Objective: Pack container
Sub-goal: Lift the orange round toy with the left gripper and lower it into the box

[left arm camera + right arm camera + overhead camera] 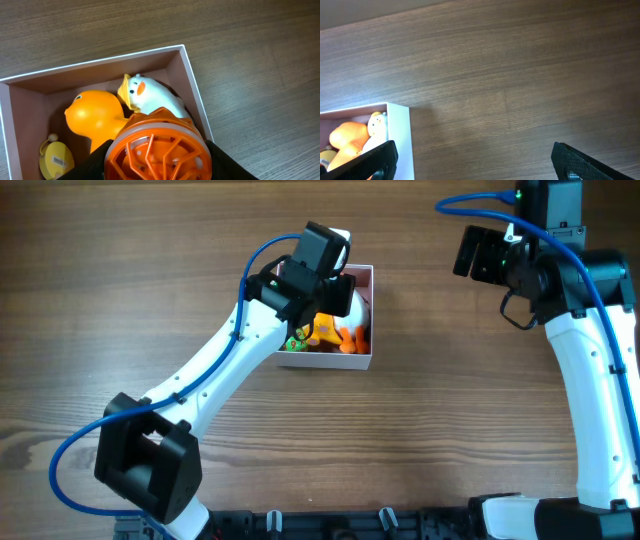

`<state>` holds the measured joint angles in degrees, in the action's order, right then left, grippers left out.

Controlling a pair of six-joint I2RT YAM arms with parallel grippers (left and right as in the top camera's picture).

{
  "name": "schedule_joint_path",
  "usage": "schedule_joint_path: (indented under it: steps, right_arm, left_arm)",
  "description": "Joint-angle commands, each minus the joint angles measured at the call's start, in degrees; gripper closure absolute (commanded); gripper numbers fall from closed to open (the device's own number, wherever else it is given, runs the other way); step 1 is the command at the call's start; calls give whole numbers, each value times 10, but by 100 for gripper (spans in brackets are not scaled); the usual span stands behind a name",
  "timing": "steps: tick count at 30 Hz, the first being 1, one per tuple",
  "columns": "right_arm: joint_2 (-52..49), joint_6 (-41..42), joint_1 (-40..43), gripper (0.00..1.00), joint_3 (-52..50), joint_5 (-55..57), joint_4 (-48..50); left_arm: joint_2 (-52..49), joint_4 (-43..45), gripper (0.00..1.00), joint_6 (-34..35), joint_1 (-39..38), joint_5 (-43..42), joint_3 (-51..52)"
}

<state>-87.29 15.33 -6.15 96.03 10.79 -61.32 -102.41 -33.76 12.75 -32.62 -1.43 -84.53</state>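
Left wrist view: the left gripper grips an orange cage ball over the container, which holds 1 white duck, 1 orange toy and 1 yellow toy. Overhead, the container sits upper center. The right gripper is spread wide and holds nothing.

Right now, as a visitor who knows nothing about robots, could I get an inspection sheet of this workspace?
Surface: wooden table, brown grain.
Job's things: container holds an orange toy, a white duck toy and a yellow toy.
Clutter: nothing seen.
End effectors: left end effector shut on an orange lattice ball over the container; right end effector open, empty, off to one side.
Cables: blue cable loops along each arm.
Surroundings: dark rail at the table's near edge.
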Motion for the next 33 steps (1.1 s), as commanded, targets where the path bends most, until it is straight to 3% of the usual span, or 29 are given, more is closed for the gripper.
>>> schedule_joint_path:
  steps: [1, 12, 17, 33]
  right_arm:
    - [-4, -3, 0, 0, 0, 8, 0]
    - [-4, -3, 0, 0, 0, 8, 0]
    - [-4, -3, 0, 0, 0, 8, 0]
    - [-4, -3, 0, 0, 0, 8, 0]
  left_arm:
    - [15, -5, 48, 1, -1, -5, -13]
    - [15, -22, 49, 1, -1, -4, -13]
    - [2, 13, 49, 1, 0, 45, -12]
    - [-115, 111, 49, 2, 61, 45, -12]
